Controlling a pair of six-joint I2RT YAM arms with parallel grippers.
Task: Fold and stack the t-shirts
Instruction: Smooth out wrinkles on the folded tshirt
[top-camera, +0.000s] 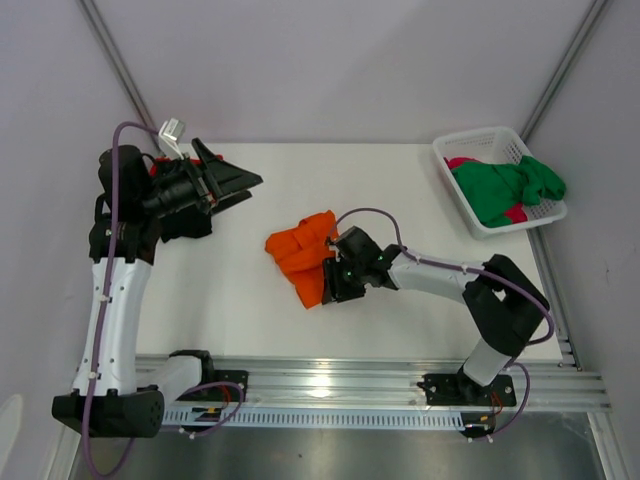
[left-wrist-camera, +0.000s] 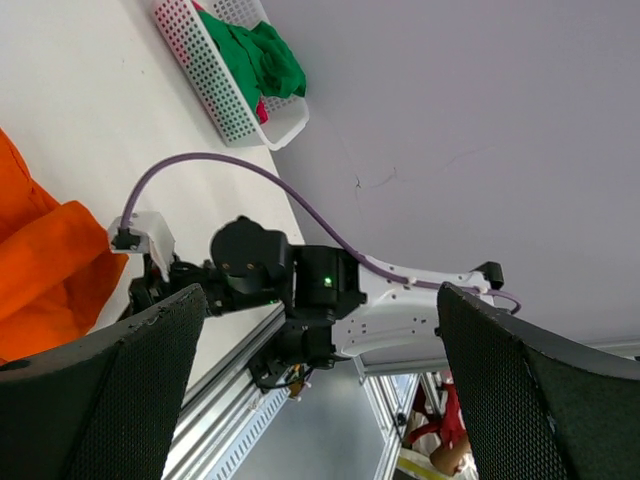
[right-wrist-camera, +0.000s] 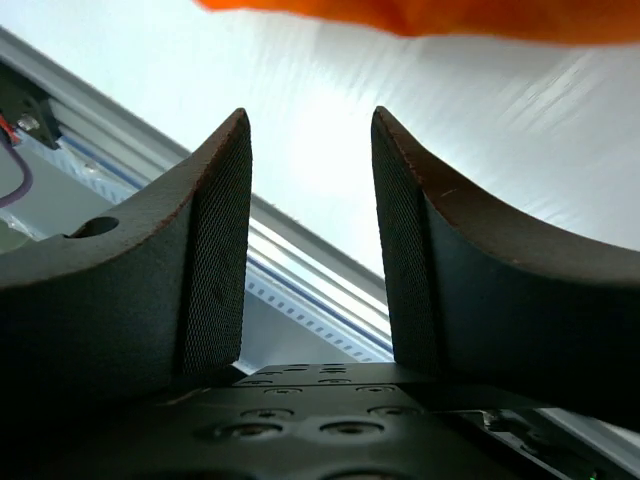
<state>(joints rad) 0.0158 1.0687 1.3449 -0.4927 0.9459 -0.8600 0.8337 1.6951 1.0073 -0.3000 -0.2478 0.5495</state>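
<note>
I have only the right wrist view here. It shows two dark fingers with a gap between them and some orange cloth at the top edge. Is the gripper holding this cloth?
Observer: No. In the top view the right gripper is open at the near right edge of a crumpled orange t-shirt, with nothing between its fingers.
Operator: Where is the other arm?
Observer: The left gripper hangs raised at the far left of the table, wide open and empty, well apart from the shirt.
Operator: Are there more shirts?
Observer: Yes. A white lattice basket at the far right corner holds a green t-shirt, with reddish cloth showing under it.
</note>
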